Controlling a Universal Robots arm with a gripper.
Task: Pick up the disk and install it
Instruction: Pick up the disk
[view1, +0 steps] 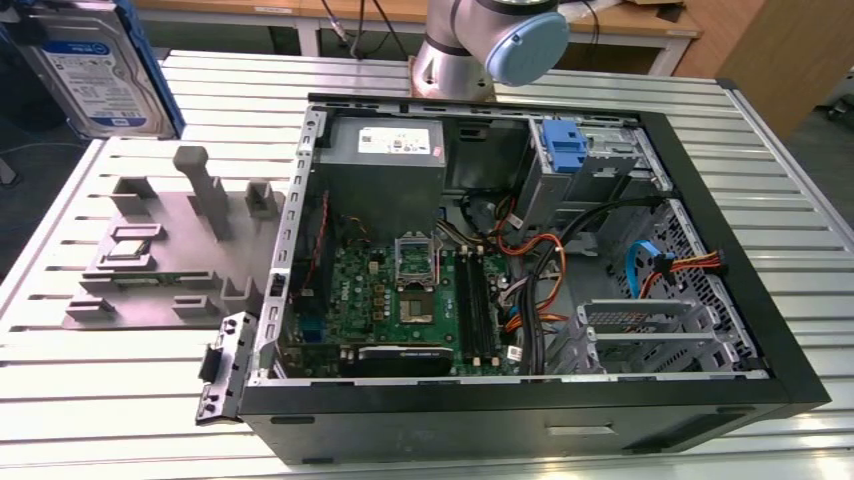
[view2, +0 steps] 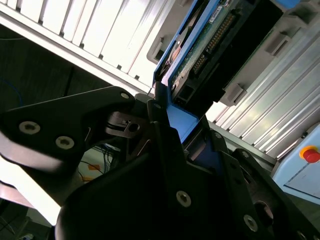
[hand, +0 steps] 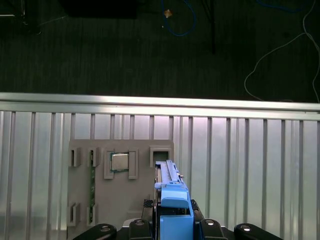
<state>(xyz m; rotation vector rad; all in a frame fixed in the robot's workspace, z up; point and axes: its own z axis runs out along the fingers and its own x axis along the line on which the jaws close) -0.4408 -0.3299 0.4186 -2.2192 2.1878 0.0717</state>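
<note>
1. The black two-finger gripper (hand: 174, 227) hangs above the grey moulded parts tray (hand: 120, 200), pointing down at it.
2. Its fingers (view2: 162, 135) pinch the flat silver-grey disk with blue side rails (view1: 100, 65), raised clear above that tray.
3. The disk's blue-and-white label (view1: 94, 75), bearing small dark print, faces the exterior view.

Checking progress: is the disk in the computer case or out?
Out: the disk is clamped in the gripper, above the grey fixture beside the computer case.
</note>
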